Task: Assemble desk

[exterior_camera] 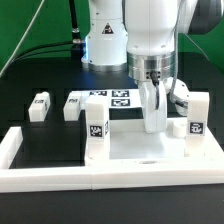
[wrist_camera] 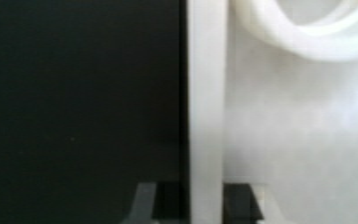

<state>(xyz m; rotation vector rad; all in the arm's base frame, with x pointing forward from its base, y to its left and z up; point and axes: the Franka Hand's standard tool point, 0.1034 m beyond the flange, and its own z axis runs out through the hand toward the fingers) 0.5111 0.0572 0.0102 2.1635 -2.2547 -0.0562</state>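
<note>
The white tabletop [exterior_camera: 135,148] lies flat inside the corner of the border frame. My gripper [exterior_camera: 155,122] reaches straight down onto its far rim. In the wrist view the raised rim [wrist_camera: 204,100] runs as a white strip between my fingers [wrist_camera: 158,203], whose pads sit against it on both sides; the gripper [wrist_camera: 202,205] is shut on it. A round corner socket [wrist_camera: 309,35] shows on the tabletop's inner side. One tagged leg [exterior_camera: 95,125] stands upright at the tabletop's left end, another [exterior_camera: 197,115] at its right end. Two more legs [exterior_camera: 40,105] [exterior_camera: 72,105] lie on the black table.
The long white border frame [exterior_camera: 60,175] runs along the front and up the exterior view's left side. The marker board [exterior_camera: 112,98] lies behind the tabletop, in front of the robot base. Black table shows beside the rim in the wrist view [wrist_camera: 78,110].
</note>
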